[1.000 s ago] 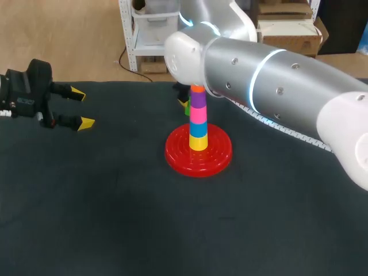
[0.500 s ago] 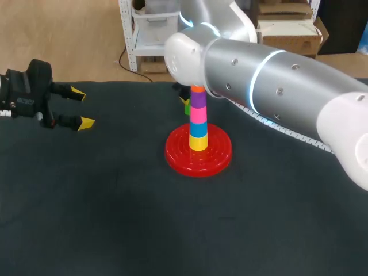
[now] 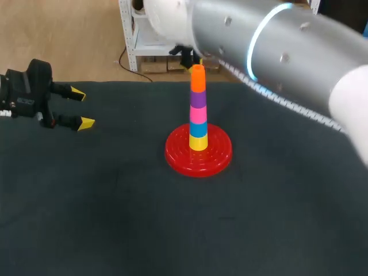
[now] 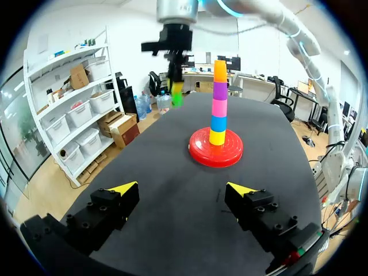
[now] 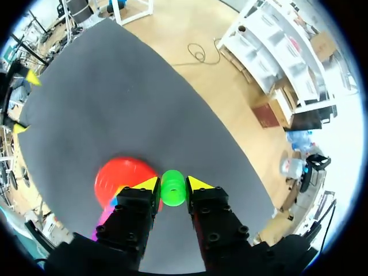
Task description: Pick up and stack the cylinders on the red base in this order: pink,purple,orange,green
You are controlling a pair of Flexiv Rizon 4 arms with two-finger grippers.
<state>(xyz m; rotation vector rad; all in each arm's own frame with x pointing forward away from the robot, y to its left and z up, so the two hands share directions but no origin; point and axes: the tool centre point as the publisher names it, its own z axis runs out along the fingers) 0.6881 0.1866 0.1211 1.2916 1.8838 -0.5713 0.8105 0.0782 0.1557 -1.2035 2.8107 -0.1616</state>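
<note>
A short green cylinder (image 5: 172, 190) sits pinched between both yellow tips of the right gripper (image 5: 172, 183), up in the air with its round end showing. Below that gripper and a little to one side lies the round, ridged red base (image 3: 177, 154), flat on the table and well ahead of the left gripper (image 4: 181, 188). From its middle rises an upright column of five cylinders: yellow (image 3: 198, 143) lowest, then blue (image 3: 198, 130), pink (image 3: 198, 115), purple (image 3: 198, 99), and orange (image 3: 198, 79) on top.

Left hand (image 4: 182, 188) parted, cylinders (image 4: 219, 106) on red base (image 4: 198, 154)
</note>
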